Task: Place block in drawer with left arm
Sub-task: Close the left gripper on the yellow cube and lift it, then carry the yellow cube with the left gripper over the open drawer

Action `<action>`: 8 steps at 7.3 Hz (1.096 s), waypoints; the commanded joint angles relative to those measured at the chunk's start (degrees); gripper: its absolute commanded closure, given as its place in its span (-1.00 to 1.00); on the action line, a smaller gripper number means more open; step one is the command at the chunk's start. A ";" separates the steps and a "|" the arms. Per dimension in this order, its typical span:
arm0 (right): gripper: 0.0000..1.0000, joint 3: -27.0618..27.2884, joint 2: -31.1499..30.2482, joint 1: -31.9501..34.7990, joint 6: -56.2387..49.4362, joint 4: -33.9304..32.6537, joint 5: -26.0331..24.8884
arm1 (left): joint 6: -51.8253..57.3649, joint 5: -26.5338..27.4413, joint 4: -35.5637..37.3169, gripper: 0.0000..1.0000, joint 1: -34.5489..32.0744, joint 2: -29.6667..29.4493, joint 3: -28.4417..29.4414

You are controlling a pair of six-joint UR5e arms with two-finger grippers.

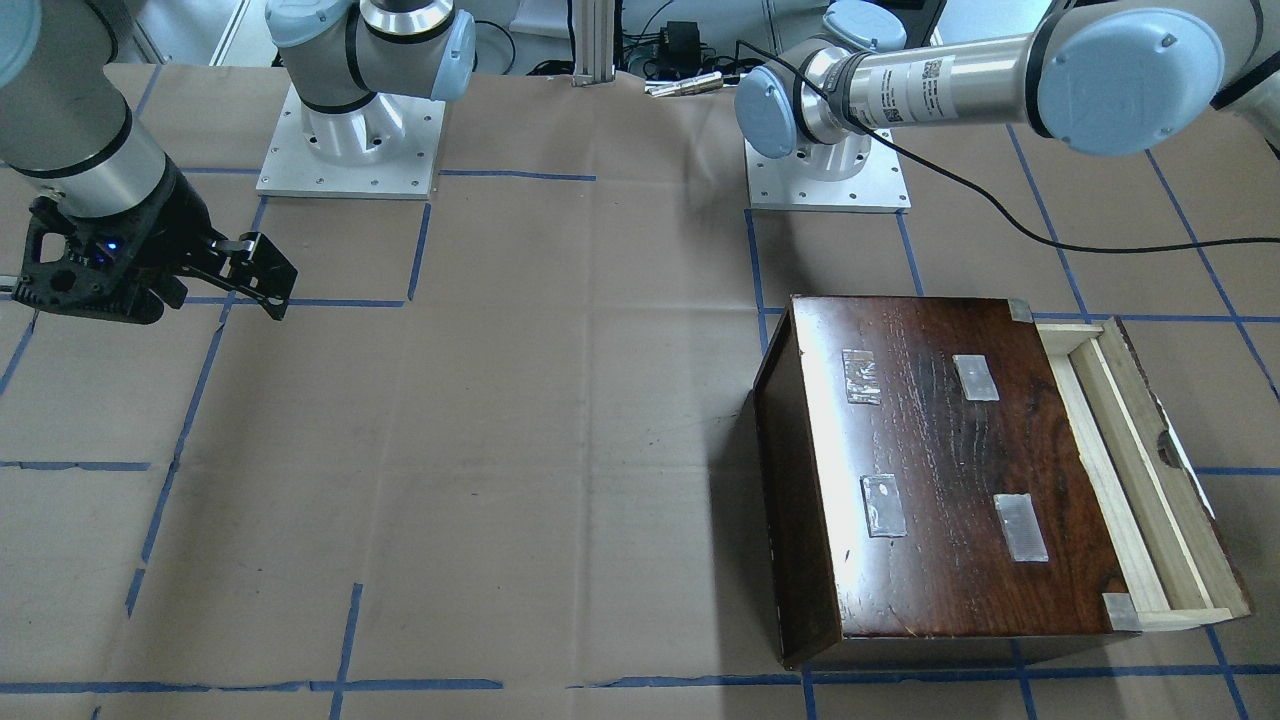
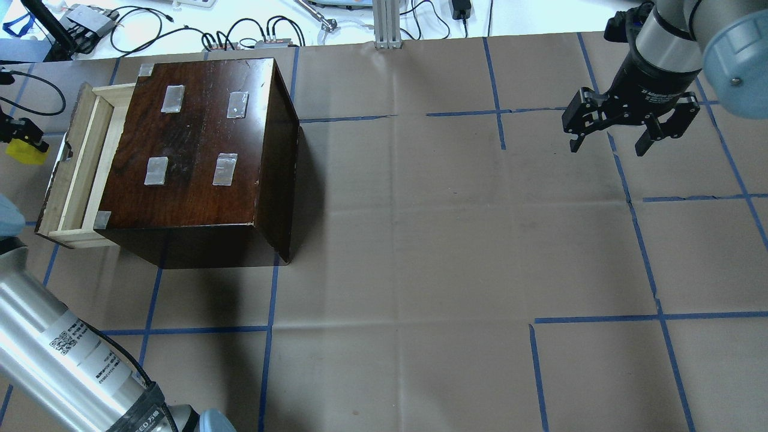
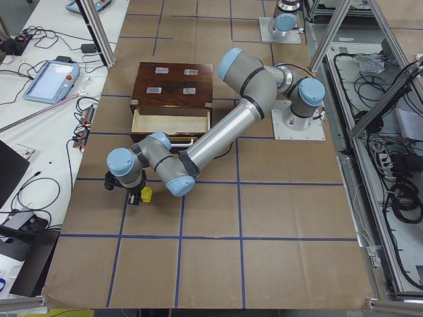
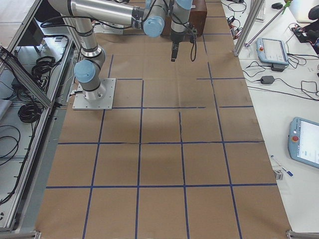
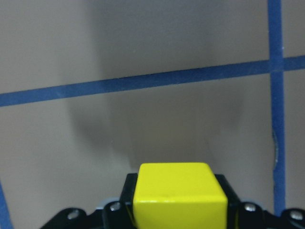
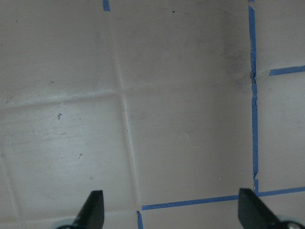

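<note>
My left gripper (image 5: 180, 212) is shut on the small yellow block (image 5: 179, 194). In the overhead view the block (image 2: 25, 153) and the left gripper (image 2: 17, 133) sit at the far left edge, beside and apart from the dark front of the drawer (image 2: 77, 171). The drawer is pulled out of the dark-brown box (image 2: 198, 144) and its pale wood tray (image 3: 170, 121) looks empty. The exterior left view shows the block (image 3: 146, 194) low over the table, in front of the drawer. My right gripper (image 2: 609, 144) is open and empty, far off on the other side.
The box (image 1: 940, 460) stands on brown paper with blue tape lines (image 2: 636, 210). Cables and devices (image 2: 180, 30) lie along the far table edge. The two arm bases (image 1: 350, 140) are bolted on near the robot's side. The left arm's black cable (image 1: 1050, 235) trails across the table.
</note>
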 commanded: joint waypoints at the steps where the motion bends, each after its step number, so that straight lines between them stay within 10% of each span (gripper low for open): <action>1: -1.00 -0.05 0.00 0.00 0.06 0.00 0.00 | -0.23 -0.33 -11.05 1.00 -0.25 13.49 -2.73; 5: -1.00 0.04 0.00 0.00 0.06 0.00 0.00 | -9.97 -0.42 -8.48 1.00 -10.08 30.93 -27.40; 8: -1.00 0.04 0.00 0.00 -0.03 0.00 0.00 | -11.13 -0.42 -3.10 1.00 -11.24 30.17 -32.90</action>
